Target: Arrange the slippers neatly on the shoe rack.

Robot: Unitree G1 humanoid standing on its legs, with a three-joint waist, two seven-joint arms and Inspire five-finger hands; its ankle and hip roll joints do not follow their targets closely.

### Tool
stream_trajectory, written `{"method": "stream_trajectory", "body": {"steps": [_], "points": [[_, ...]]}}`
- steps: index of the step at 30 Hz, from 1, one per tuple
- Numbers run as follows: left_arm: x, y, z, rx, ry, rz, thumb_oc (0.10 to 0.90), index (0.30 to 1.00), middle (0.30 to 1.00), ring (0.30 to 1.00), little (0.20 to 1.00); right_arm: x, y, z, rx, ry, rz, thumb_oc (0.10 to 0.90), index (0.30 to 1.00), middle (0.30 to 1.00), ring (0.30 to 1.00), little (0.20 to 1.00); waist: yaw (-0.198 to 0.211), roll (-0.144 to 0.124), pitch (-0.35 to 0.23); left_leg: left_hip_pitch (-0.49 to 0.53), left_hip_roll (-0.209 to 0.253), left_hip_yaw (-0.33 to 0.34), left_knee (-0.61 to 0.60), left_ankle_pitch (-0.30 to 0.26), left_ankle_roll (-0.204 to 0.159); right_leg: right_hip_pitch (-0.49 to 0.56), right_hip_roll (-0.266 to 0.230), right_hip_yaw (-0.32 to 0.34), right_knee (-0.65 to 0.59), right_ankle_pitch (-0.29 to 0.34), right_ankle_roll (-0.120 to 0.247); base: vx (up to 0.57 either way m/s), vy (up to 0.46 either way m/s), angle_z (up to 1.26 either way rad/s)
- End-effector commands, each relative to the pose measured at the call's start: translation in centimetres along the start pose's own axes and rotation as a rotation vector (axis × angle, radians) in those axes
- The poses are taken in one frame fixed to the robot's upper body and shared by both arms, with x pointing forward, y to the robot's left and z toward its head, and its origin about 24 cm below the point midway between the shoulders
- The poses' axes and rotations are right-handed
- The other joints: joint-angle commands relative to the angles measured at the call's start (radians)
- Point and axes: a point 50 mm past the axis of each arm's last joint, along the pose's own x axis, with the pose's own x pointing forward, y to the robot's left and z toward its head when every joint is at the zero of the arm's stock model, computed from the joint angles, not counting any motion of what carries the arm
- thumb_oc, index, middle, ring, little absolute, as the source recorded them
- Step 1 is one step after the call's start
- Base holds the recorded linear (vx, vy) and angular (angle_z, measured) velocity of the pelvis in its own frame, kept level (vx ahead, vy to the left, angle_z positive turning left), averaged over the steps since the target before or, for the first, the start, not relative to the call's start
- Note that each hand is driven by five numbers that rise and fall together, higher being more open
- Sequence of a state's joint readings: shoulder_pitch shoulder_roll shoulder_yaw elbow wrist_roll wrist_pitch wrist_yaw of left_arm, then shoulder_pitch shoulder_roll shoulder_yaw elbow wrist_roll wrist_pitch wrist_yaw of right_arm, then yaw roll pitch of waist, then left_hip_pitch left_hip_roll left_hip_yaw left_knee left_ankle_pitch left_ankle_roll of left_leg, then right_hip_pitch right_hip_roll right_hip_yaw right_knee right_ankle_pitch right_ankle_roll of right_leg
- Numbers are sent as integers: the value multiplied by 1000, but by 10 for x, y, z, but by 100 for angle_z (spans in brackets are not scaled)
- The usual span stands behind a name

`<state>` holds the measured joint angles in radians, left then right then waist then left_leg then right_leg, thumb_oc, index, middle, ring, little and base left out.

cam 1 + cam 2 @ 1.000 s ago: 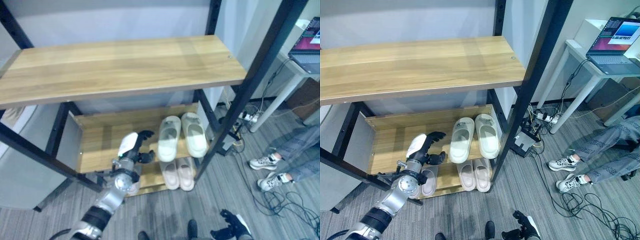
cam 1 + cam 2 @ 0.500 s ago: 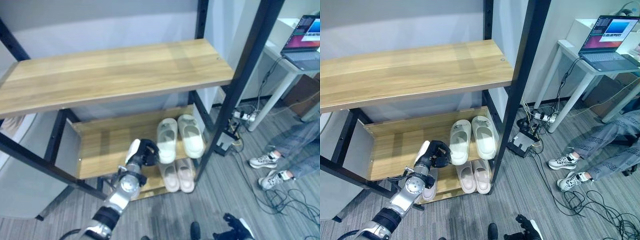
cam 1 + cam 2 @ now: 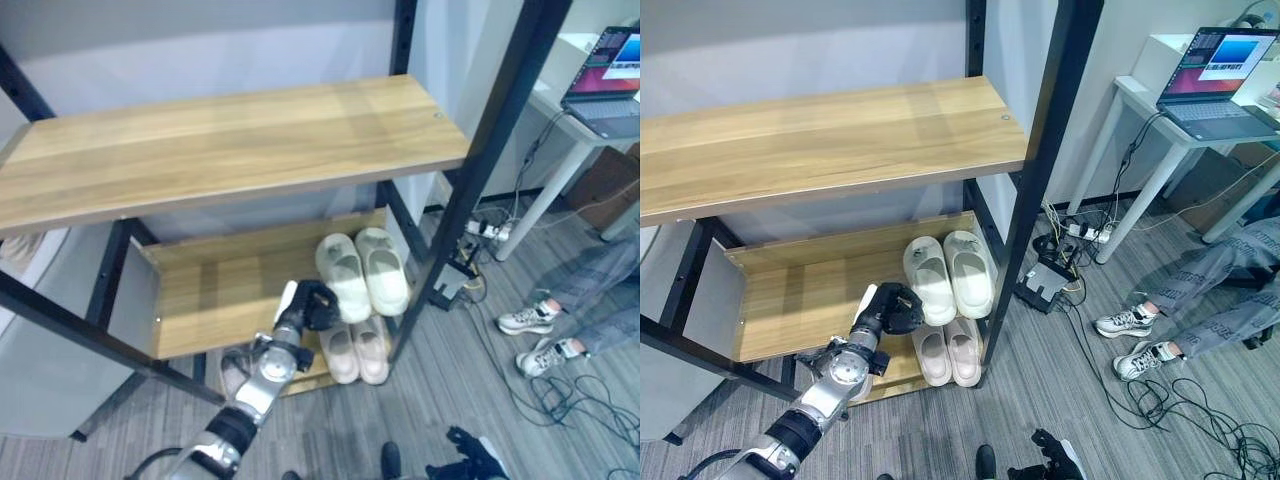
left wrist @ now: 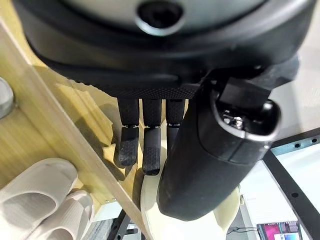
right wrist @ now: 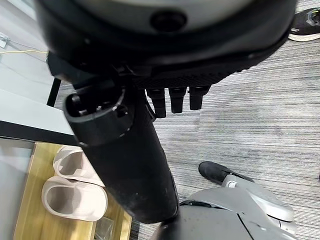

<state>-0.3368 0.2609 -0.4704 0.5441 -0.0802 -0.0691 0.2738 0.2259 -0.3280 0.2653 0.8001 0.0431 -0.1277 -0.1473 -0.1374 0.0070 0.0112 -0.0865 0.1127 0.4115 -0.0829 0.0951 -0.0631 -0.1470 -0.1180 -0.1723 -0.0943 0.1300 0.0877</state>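
**Left hand working at the cream slipper on the middle shelf**

The left hand (image 3: 312, 303) is reaching in over the front edge of the shoe rack's (image 3: 520, 70) middle shelf (image 3: 220, 290), a smooth wood-grain board in a black metal frame. Its dark fingers (image 4: 136, 145) are curling down onto the heel end of the near cream slipper (image 3: 343, 277) — the thumb is pressing on the same rim in the left wrist view, so the hand is pushing against that slipper's side. The slipper is a thick, rounded foam slide, lying at a slight angle, its toe leaning away from its mate (image 3: 382, 270), which is lying just beside it toward the right post.

On the bottom shelf, a pair of pale pink slippers (image 3: 355, 350) is sitting side by side below the cream pair — same soft moulded shape. Another pale slipper (image 3: 234, 372) is lying left of them, beside the arm.

The right hand (image 5: 175, 97) is hanging over grey ribbed carpet (image 3: 1200, 420), fingers relaxed and holding nothing.

A person's legs (image 3: 1210, 310) in grey trousers and white sneakers are showing at right, near a white desk (image 3: 1160, 110) with a laptop (image 3: 1225, 85).
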Motion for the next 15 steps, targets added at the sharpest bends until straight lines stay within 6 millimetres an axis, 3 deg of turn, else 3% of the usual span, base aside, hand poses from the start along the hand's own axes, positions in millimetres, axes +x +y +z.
{"method": "stream_trajectory", "body": {"steps": [1, 8, 15], "points": [[29, -20, 71, -44, -240, -64, 800, 900, 900, 900, 900, 3, -16, 11, -50, -71, -33, 800, 900, 900, 900, 900, -35, 23, 11, 0, 41, -98, -4, -42, -41, -13, -29, -53, 19, -68, 73, 0, 0, 0], [29, -13, 72, -49, -250, -30, 800, 900, 900, 900, 900, 4, -11, 10, -39, -62, -30, 800, 900, 900, 900, 900, -31, 20, 5, 7, 43, -100, -4, -43, -42, -3, -28, -58, 19, -73, 72, 0, 0, 0], [17, 33, 75, 87, -347, 76, 800, 900, 900, 900, 900, 6, -7, 9, 13, -47, -32, 800, 900, 900, 900, 900, 0, 14, -16, 27, 39, -119, -4, -49, -45, 29, -29, -79, 28, -84, 76, 0, 0, 0]]}}
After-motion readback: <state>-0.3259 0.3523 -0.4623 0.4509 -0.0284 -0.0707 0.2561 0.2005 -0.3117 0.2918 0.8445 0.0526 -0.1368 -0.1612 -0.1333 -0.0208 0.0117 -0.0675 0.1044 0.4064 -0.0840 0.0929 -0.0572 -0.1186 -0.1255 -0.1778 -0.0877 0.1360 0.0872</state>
